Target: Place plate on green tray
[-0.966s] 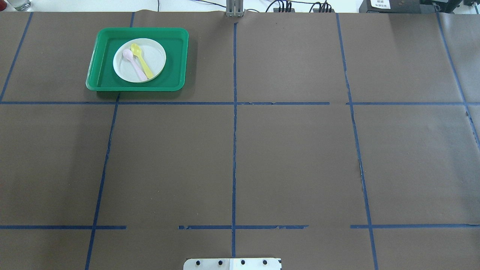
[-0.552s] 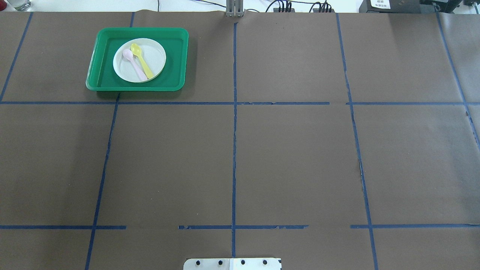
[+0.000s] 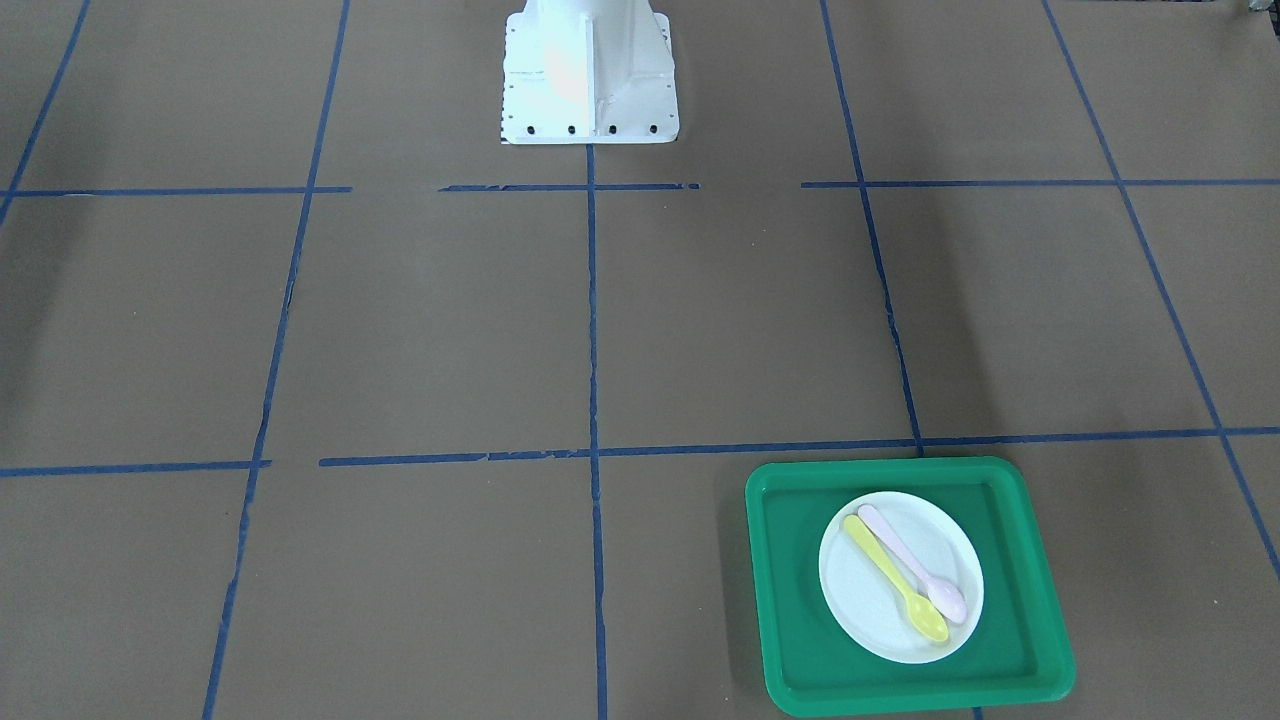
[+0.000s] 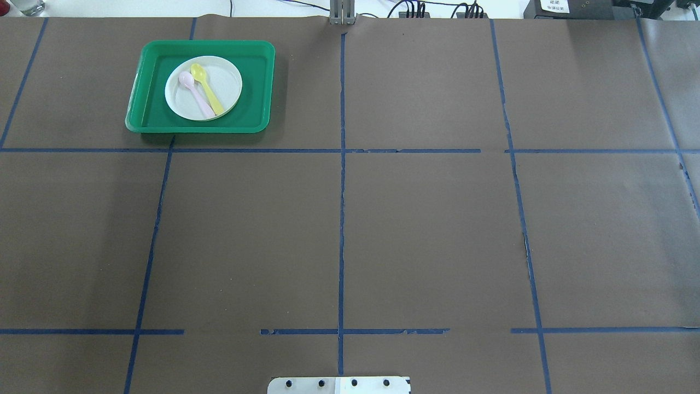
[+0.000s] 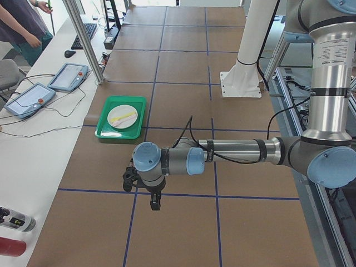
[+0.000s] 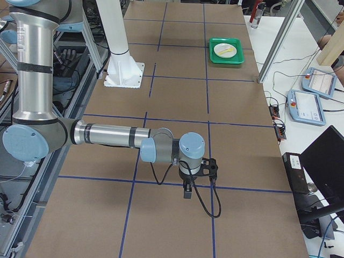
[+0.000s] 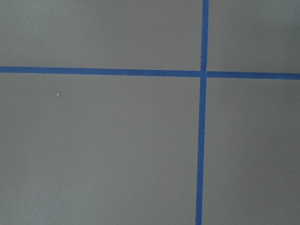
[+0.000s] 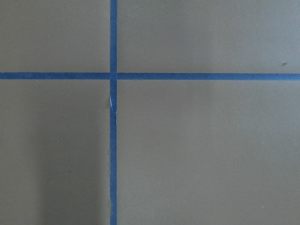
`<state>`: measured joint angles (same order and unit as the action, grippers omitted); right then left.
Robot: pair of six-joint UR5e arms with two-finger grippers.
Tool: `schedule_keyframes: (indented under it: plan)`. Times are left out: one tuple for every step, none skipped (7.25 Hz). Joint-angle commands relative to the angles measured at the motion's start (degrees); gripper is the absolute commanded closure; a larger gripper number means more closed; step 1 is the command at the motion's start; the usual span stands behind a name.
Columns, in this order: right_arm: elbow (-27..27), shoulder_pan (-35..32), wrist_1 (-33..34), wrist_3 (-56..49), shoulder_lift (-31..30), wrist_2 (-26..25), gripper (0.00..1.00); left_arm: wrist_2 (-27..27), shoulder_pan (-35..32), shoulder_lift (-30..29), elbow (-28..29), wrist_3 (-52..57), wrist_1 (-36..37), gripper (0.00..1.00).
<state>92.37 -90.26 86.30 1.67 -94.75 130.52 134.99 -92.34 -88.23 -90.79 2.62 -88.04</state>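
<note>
The small round white plate [image 4: 221, 82] lies inside the green tray [image 4: 258, 82] at the table's far left, with a yellow spoon [image 4: 208, 91] and a pink spoon [image 4: 196, 94] on it. The plate [image 3: 862, 600] and the tray [image 3: 790, 585] also show in the front view. My left gripper [image 5: 154, 201] shows only in the exterior left view, high over bare table, well short of the tray [image 5: 105, 131]. My right gripper [image 6: 186, 191] shows only in the exterior right view, far from the tray [image 6: 215, 57]. I cannot tell whether either is open or shut.
The robot's white base [image 3: 588, 70] stands at the table's near middle. Blue tape lines grid the brown table. Two control tablets [image 5: 68, 77], a metal post [image 5: 83, 41] and an operator [image 5: 22, 22] are beside the table's far edge.
</note>
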Motion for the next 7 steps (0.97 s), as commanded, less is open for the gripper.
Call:
schedule_keyframes:
  plan:
    - [0.0, 0.0, -0.08, 0.0, 0.0, 0.0, 0.0, 0.01, 0.05, -0.01, -0.18, 0.28, -0.11, 0.0]
    - [0.0, 0.0, -0.08, 0.0, 0.0, 0.0, 0.0, 0.01, 0.05, -0.01, -0.36, 0.28, -0.03, 0.0]
    - [0.0, 0.0, -0.08, 0.0, 0.0, 0.0, 0.0, 0.01, 0.05, -0.01, -0.44, 0.19, -0.03, 0.0]
    - [0.0, 0.0, 0.01, 0.0, 0.0, 0.0, 0.0, 0.01, 0.05, -0.01, -0.88, 0.19, -0.03, 0.0]
    - [0.0, 0.0, -0.08, 0.0, 0.0, 0.0, 0.0, 0.09, 0.05, -0.01, -1.06, 0.1, -0.03, 0.0]
    - [0.0, 0.0, 0.01, 0.09, 0.0, 0.0, 0.0, 0.09, 0.05, -0.1, -1.06, 0.1, -0.03, 0.0]
    - [0.0, 0.0, -0.08, 0.0, 0.0, 0.0, 0.0, 0.09, 0.05, -0.1, -1.15, 0.1, -0.03, 0.0]
